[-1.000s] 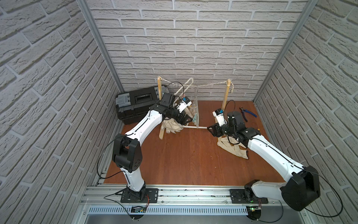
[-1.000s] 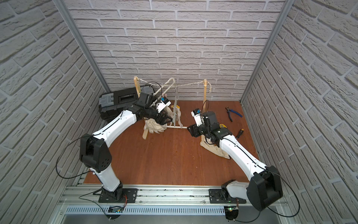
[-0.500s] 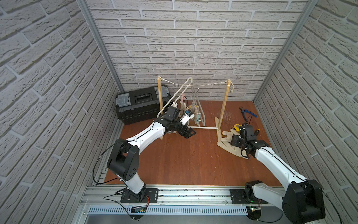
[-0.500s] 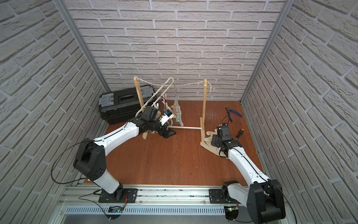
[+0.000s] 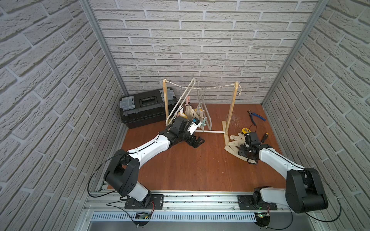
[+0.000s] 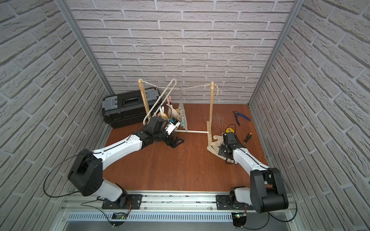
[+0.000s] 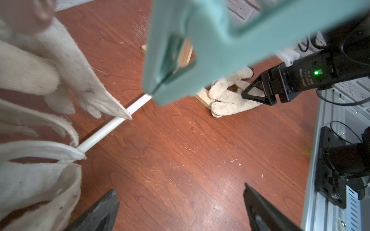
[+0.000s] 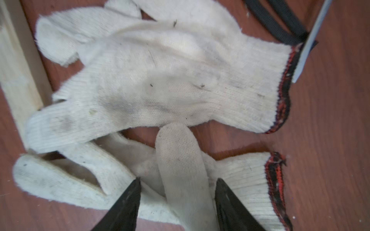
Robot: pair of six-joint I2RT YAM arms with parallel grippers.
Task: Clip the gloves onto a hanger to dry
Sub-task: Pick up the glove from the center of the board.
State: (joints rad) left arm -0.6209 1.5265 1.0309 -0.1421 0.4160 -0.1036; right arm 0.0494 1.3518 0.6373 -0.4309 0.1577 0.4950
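Observation:
Two off-white gloves (image 8: 160, 80) with red-and-black cuffs lie on the floor by the rack's right foot, showing in both top views (image 5: 233, 143) (image 6: 215, 142). My right gripper (image 8: 178, 180) is down over them, open, its fingers on either side of the nearer glove's thumb (image 8: 180, 160) without pinching it. More gloves (image 5: 190, 111) (image 7: 50, 60) hang from the white hanger (image 5: 184, 98) on the string. A pale green hanger (image 5: 206, 114) with a teal clip (image 7: 190, 60) hangs beside it. My left gripper (image 5: 197, 142) (image 7: 180, 192) is open and empty over bare floor in front of the rack.
The wooden rack (image 5: 232, 108) with its string and white base rod (image 5: 212, 131) stands at the back. A black toolbox (image 5: 146, 108) is at the back left. Blue pliers (image 5: 257, 116), a yellow tape measure (image 5: 245, 131) and a screwdriver (image 5: 265, 137) lie near the floor gloves.
My left gripper let go at the hanger, opened wide and drew back toward the front. My right arm moved from beside the rack's right foot to the floor gloves and came down over them.

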